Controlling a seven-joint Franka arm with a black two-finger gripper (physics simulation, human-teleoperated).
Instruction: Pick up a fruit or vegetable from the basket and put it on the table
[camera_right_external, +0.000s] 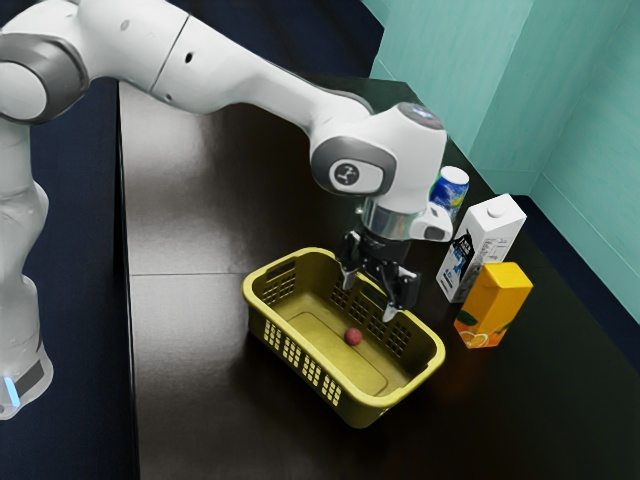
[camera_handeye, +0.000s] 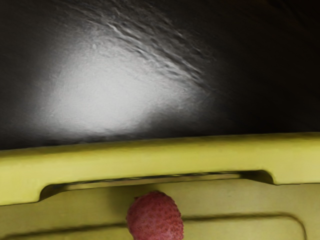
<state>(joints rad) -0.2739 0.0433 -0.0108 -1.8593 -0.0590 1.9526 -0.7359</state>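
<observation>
My gripper (camera_right_external: 368, 292) is over the yellow basket (camera_right_external: 262, 312), fingers pointing down and spread apart, with nothing between them. A small round red fruit (camera_right_external: 353, 337) lies on the basket's floor, below the gripper and apart from it. In the wrist view the bumpy red fruit (camera_handeye: 155, 217) appears inside the basket, close to the wall with the handle slot; the basket's rim (camera_handeye: 150, 156) crosses that view.
An orange juice carton (camera_right_external: 495, 306), a white carton (camera_right_external: 485, 245) and a blue container with a white lid (camera_right_external: 451, 188) stand beyond the basket, toward the exterior view's right. The dark table (camera_right_external: 190, 380) extends around the basket.
</observation>
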